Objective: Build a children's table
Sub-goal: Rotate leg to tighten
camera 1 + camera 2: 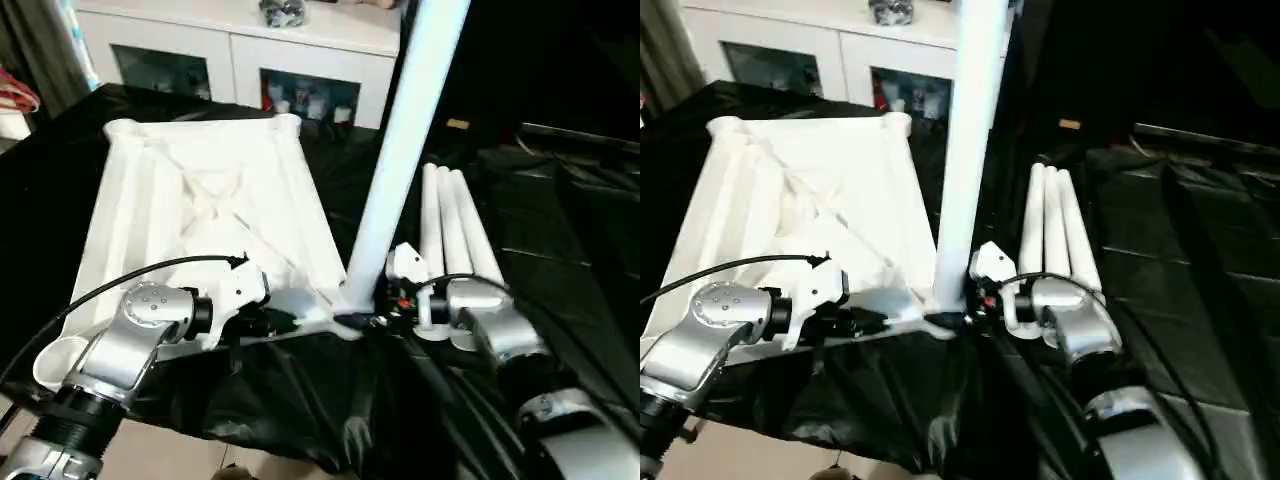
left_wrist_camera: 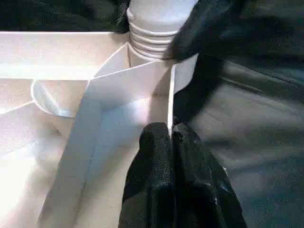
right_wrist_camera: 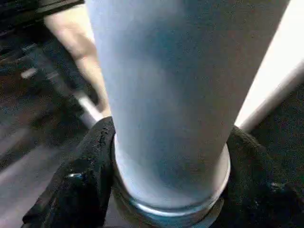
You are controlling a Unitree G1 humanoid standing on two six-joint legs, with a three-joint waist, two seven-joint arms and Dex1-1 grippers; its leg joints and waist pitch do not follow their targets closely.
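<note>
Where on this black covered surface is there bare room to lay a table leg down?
The black sheet lies bare beyond the three spare legs, on the robot's right. The near corner is crowded: the upright leg stands in the tabletop socket, with the right gripper around its base and the left gripper pinching the rim.
</note>
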